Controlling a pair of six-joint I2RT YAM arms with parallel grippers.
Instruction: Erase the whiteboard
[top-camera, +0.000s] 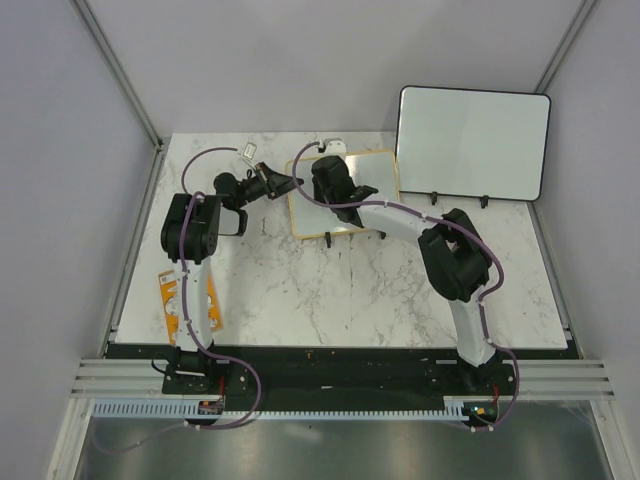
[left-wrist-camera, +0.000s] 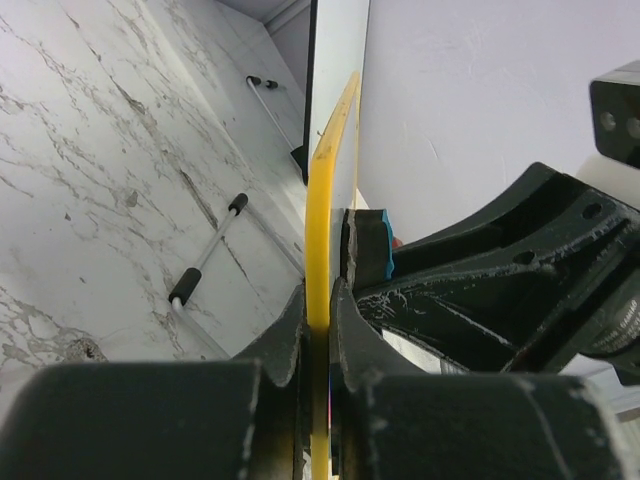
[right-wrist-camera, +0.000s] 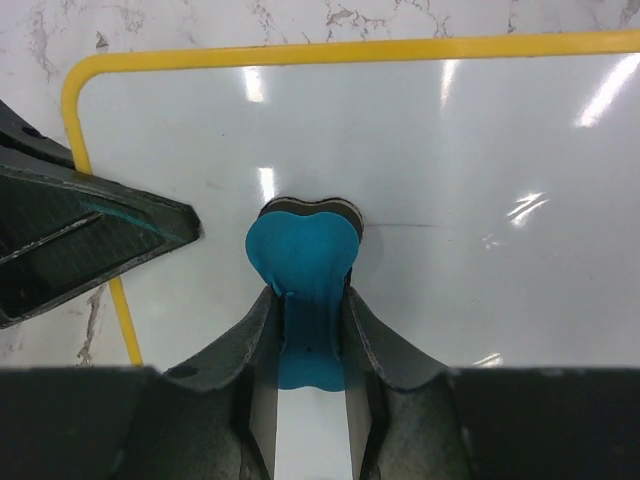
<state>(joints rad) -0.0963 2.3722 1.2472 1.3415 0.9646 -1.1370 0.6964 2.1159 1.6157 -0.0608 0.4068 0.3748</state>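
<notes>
The whiteboard (top-camera: 365, 205), small with a yellow frame, stands propped at a slant on the marble table; a faint line still shows on its surface (right-wrist-camera: 450, 150) in the right wrist view. My left gripper (top-camera: 291, 186) is shut on the board's left edge, the yellow frame (left-wrist-camera: 318, 230) pinched between its fingers (left-wrist-camera: 288, 330). My right gripper (top-camera: 330, 182) hovers over the board's upper left part, shut on a blue eraser (right-wrist-camera: 303, 250). The eraser's dark felt side rests on the white surface. The eraser (left-wrist-camera: 384, 245) also shows just right of the frame in the left wrist view.
A larger black-framed whiteboard (top-camera: 472, 145) stands propped at the back right. An orange packet (top-camera: 172, 300) lies by the left arm's base. Small white cameras (top-camera: 248, 150) sit on the grippers. Black-tipped stand legs (left-wrist-camera: 208, 262) rest on the marble.
</notes>
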